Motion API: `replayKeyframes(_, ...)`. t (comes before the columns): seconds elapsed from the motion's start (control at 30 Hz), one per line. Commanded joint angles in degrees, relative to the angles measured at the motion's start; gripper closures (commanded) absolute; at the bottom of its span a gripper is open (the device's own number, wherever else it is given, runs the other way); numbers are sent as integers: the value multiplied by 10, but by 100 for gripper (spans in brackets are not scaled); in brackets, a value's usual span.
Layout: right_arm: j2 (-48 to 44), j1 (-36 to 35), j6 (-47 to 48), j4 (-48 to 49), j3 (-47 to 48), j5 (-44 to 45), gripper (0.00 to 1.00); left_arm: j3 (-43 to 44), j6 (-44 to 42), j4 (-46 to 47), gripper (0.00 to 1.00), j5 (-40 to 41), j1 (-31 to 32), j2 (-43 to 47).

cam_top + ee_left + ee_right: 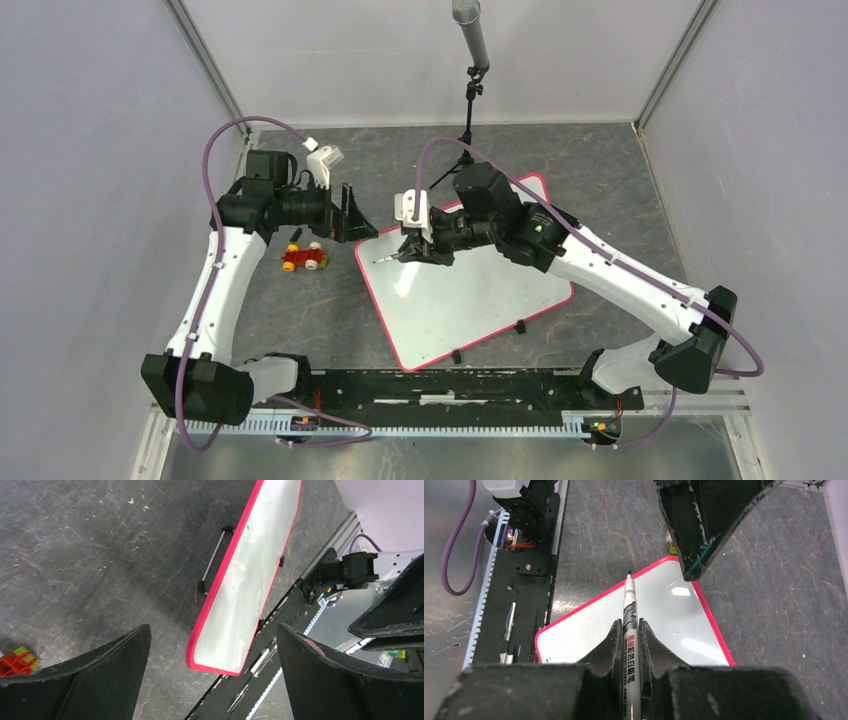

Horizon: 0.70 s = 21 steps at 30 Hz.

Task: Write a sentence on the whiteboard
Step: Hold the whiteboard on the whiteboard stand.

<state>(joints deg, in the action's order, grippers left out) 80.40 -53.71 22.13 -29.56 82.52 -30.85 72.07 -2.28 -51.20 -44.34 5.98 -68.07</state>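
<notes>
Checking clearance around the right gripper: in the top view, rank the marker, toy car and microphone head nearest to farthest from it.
1. The marker, clamped in the right gripper itself, over the whiteboard.
2. The toy car, off the board's left edge.
3. The microphone head, at the far wall.

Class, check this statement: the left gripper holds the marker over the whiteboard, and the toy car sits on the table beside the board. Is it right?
Wrong arm: the right gripper holds the marker over the whiteboard, as the right wrist view shows; the left gripper is open. The toy car does sit beside the board.
</notes>
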Motion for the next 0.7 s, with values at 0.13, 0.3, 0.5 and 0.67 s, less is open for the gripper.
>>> replayKeyframes(0.13, 13, -11, -12, 42, 0, 15, 100, 14, -28, -4, 0, -61, -3, -33)
replayKeyframes(0.3, 19, -13, -1, 24, 5, 5, 100, 27, -14, 0, 3, -62, -3, -46)
replayKeyframes(0.5, 56, -12, 36, -35, 53, 6, 100, 31, 5, 15, 5, -66, -4, -55)
replayKeyframes(0.67, 67, -12, 36, -33, 62, -2, 100, 50, -11, -8, 6, -75, -4, -75)
